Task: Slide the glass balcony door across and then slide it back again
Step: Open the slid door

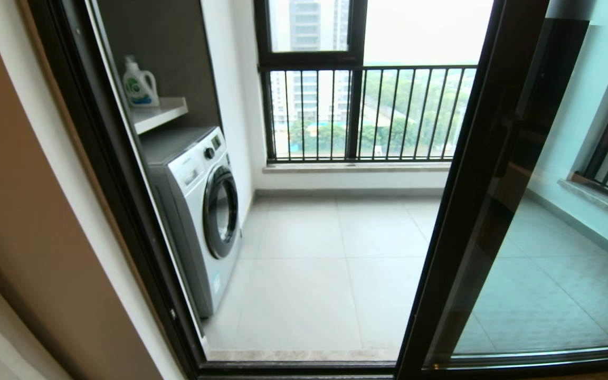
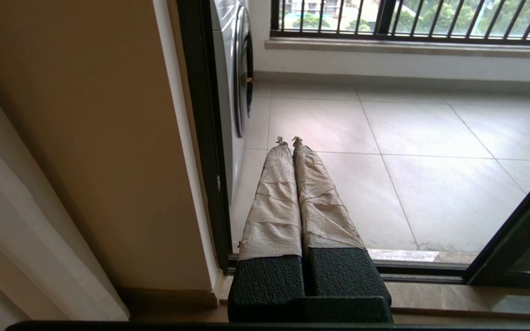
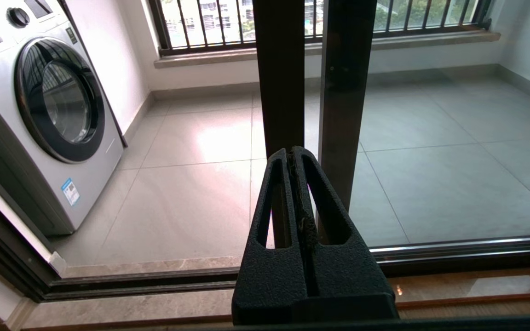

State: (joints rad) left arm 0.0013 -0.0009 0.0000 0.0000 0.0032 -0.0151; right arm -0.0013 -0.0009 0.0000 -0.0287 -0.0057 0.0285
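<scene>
The glass balcony door [image 1: 547, 264] stands at the right of the doorway, its dark leading stile [image 1: 457, 184] slanting down to the floor track. A dark handle shape [image 1: 502, 132] shows on that stile. The doorway to its left is open to the balcony. My right gripper [image 3: 294, 151] is shut on nothing, its black tips in front of the dark stile [image 3: 279, 69]; I cannot tell whether they touch. A second dark upright [image 3: 345, 92] stands just beside it. My left gripper [image 2: 289, 139], with tape-wrapped fingers, is shut and empty near the left jamb [image 2: 200, 138]. Neither gripper shows in the head view.
A white washing machine [image 1: 198, 211] stands on the balcony's left side, under a shelf with a detergent bottle [image 1: 139, 84]. A black-barred railing window [image 1: 367, 113] closes the far wall. The floor track [image 1: 304, 365] runs across the threshold. A pale curtain [image 2: 16, 230] hangs at my left.
</scene>
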